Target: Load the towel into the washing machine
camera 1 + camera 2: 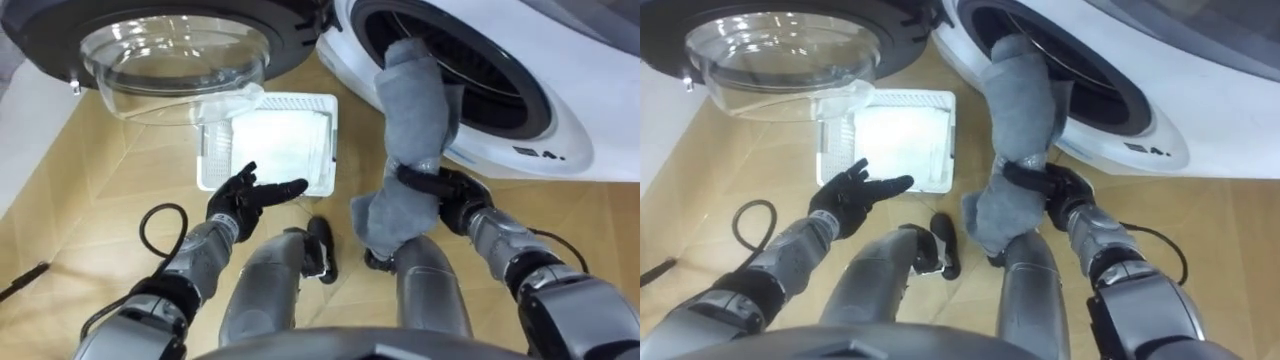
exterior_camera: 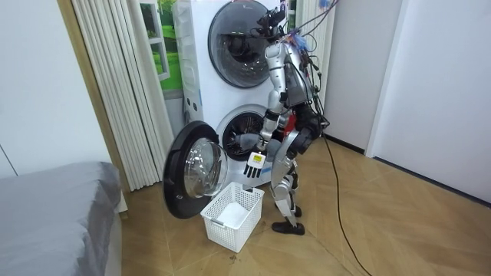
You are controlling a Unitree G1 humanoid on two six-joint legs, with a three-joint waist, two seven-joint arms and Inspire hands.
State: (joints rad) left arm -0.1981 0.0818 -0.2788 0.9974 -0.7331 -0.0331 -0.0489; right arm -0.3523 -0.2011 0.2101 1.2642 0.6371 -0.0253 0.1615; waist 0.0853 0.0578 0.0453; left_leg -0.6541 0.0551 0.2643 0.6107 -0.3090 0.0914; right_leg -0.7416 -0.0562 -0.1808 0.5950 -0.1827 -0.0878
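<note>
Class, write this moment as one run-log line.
right hand shut on grey towel, top end at washer opening | left hand open near white basket | door open

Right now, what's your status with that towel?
Right hand shut on grey towel, its top end at the open washing machine. Left hand open, by white basket. Door open, nothing blocking.

You have a herringbone wood floor [image 2: 399, 222], white walls [image 2: 445, 77], a pale pleated curtain [image 2: 115, 84] on the room view's left, a grey bed [image 2: 54, 215] in the lower left corner, and a window [image 2: 166, 46] showing green outside.
</note>
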